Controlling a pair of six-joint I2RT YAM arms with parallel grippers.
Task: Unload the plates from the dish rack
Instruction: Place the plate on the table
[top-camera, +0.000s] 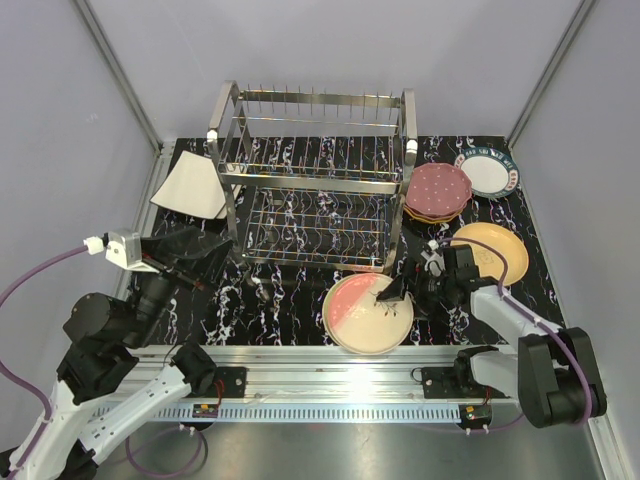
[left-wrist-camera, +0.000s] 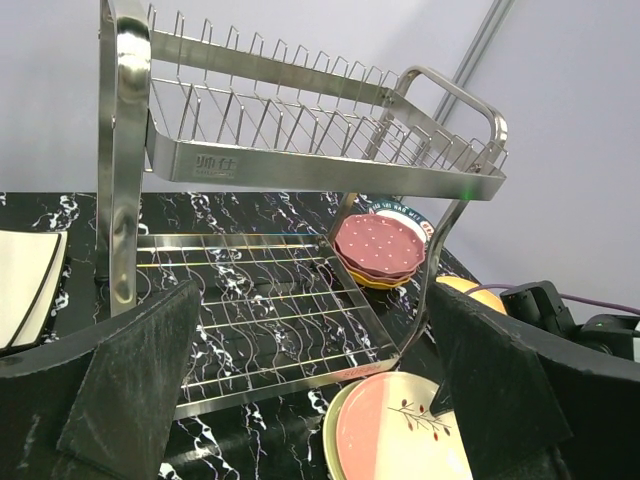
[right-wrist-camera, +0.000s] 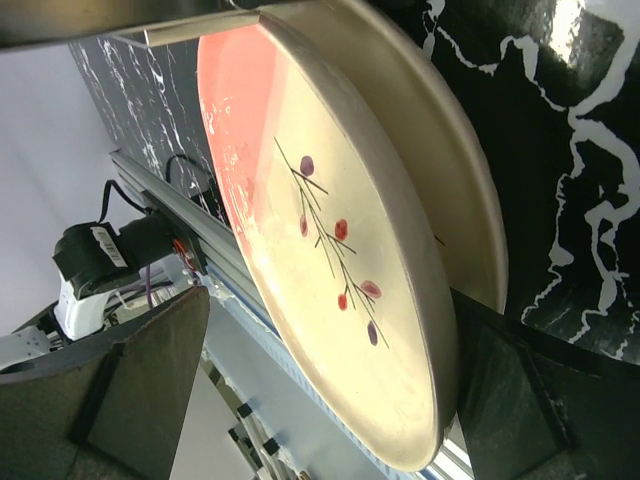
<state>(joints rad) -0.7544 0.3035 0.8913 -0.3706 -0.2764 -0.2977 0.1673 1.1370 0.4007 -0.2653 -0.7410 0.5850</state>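
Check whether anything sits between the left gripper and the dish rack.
Nothing visible does. The open left gripper faces the dish rack's lower tier directly; the squarish white plate lies off to its left side.

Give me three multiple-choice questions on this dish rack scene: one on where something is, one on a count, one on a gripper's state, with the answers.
1. Where is the maroon dotted plate?
A) on the dish rack's top tier
B) on top of a stack to the right of the rack
C) leaning at the left wall

2. How many plates stand in the rack?
A) none
B) two
C) five

3. How is the right gripper?
A) shut on the rack's wire
B) out of view
C) open at the pink plate's rim

Answers:
1. B: the top view shows it on a stack beside the rack's right end.
2. A: both tiers show only bare wire.
3. C: the right wrist view shows its fingers spread wide, with the rim between them.
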